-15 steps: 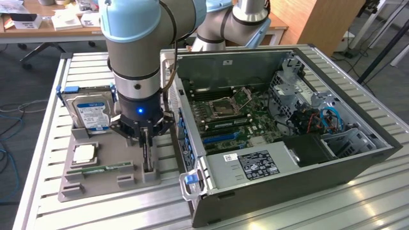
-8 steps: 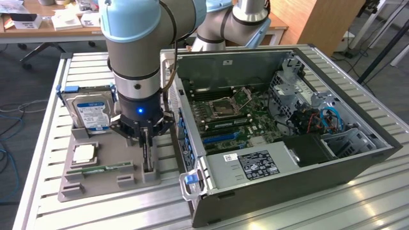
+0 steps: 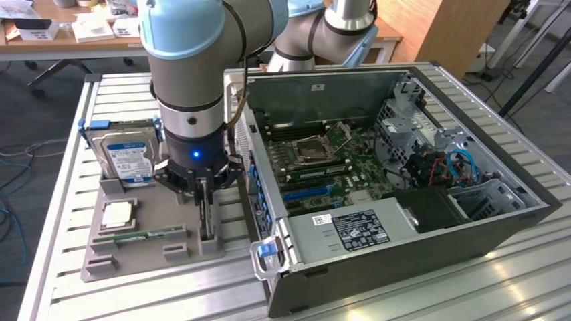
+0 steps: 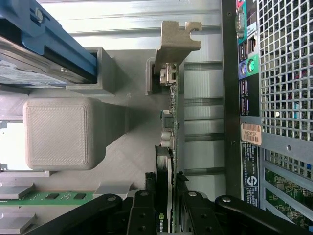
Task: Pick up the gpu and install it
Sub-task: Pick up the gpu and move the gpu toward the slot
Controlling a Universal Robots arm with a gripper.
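Here you have a slatted metal surface [image 3: 446, 281] carrying a grey fixture [image 3: 143, 247] and an open computer case [image 3: 402, 167]. Behind it stands a wooden desk [image 3: 53, 50] with boxes, and cables [image 3: 18, 160] lie on the floor. The gpu [image 3: 207, 214] [image 4: 165, 166] stands on edge in the fixture, just beside the case. It is thin and dark, with a metal bracket [image 4: 173, 44] at one end. Your end effector [image 3: 203, 194] [image 4: 166, 196] is clamped on the gpu, a finger on each face.

Between the fingers of the gripper [image 4: 167, 188] the near end of the gpu [image 4: 171, 127] is covered. To both sides of the gripper, the hard drive [image 4: 39, 54] and the computer case [image 4: 283, 98] are cut by the picture's edge. The white label [image 3: 352, 226], at the exterior view's right of the gripper, has print too small to read.
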